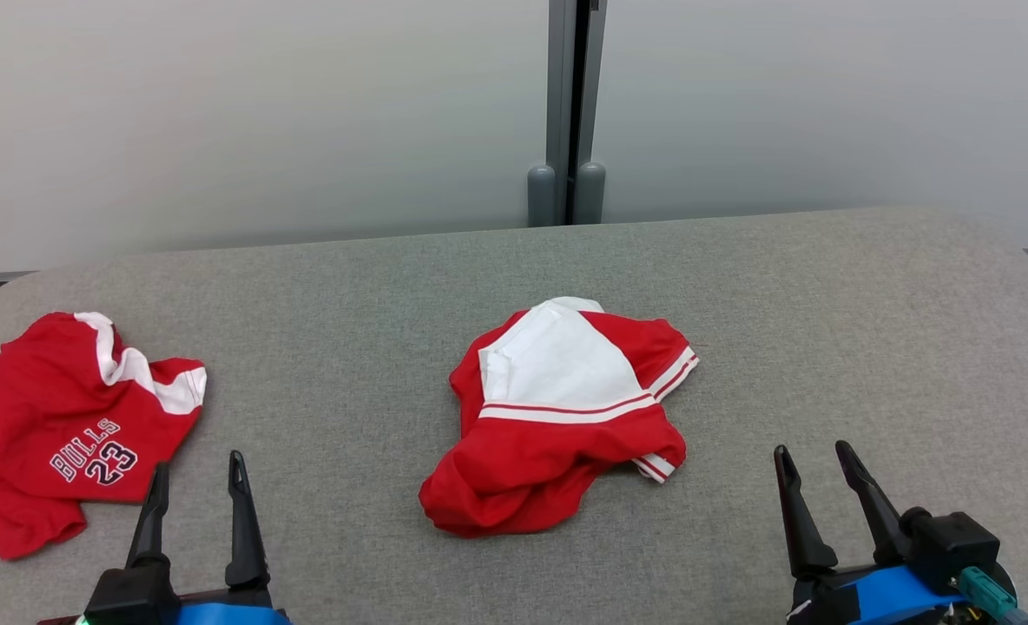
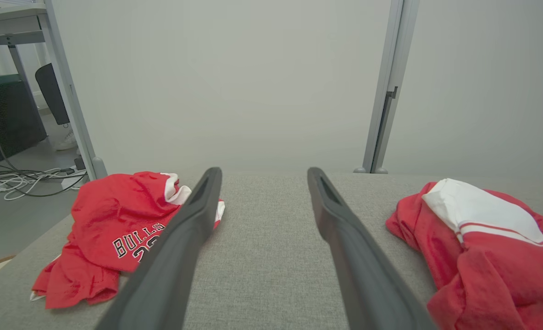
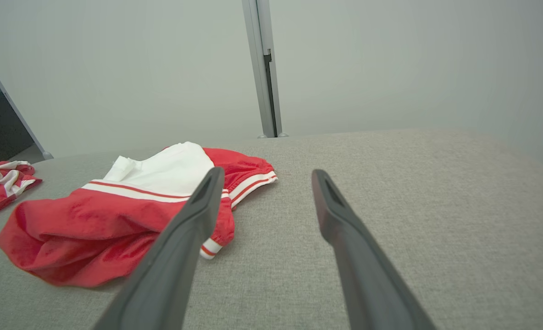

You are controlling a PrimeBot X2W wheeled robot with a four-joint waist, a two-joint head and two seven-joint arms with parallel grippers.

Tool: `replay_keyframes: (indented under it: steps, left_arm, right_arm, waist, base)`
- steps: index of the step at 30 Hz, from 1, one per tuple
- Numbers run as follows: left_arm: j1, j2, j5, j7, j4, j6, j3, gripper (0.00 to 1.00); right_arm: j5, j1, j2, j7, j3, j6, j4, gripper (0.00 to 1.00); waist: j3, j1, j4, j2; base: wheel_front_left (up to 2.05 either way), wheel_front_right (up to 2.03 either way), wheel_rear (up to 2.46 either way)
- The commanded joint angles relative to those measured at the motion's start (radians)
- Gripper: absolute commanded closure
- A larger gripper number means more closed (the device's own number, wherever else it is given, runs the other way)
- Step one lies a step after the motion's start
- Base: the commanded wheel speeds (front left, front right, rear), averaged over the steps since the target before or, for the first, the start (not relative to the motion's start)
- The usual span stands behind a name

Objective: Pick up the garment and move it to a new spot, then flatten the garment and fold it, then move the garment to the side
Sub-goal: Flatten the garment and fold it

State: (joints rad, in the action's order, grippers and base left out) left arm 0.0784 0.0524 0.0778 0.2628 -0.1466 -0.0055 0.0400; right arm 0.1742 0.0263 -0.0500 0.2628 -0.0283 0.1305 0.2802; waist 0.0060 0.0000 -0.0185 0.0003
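Observation:
A crumpled red garment with a white panel and red-and-white striped trim (image 1: 557,425) lies in a heap at the middle of the grey table (image 1: 349,295). It also appears at the right of the left wrist view (image 2: 482,247) and at the left of the right wrist view (image 3: 97,229). My left gripper (image 1: 199,463) hovers open near the front edge, left of this heap, nothing between its fingers (image 2: 264,172). My right gripper (image 1: 812,449) is open too, to the heap's right, and holds nothing (image 3: 267,171).
A second crumpled red jersey printed "BULLS 23" (image 1: 62,425) lies at the table's left end, just left of my left gripper (image 2: 111,215). Pale partition walls with a metal post (image 1: 570,113) stand behind the table. Cables lie on the floor (image 2: 19,181) past the left edge.

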Motion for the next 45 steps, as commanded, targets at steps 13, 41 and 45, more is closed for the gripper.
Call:
replay_keyframes:
  steps: [13,41,45]
  left_arm:
    - [0.008,-0.002,-0.008,0.003,0.005,0.006,-0.004,0.0]
    - [-0.088,-0.003,0.038,0.003,-0.001,0.035,-0.102,0.0]
    - [-0.099,-0.002,0.044,0.003,-0.005,0.039,-0.113,0.0]
  right_arm:
    - [0.008,-0.007,-0.001,0.003,-0.002,0.0,0.013,0.0]
    - [-0.001,0.389,-0.095,0.002,-0.182,0.0,0.368,0.0]
    - [0.019,0.412,-0.1,0.002,-0.201,0.0,0.463,0.0]
  waist:
    - [0.004,0.0,0.006,-0.0003]
    - [0.133,0.0,0.114,-0.0003]
    - [0.149,0.0,0.13,-0.0003]
  base:
    - [0.0,0.0,0.0]
    - [0.0,0.0,0.0]
    - [0.0,0.0,0.0]
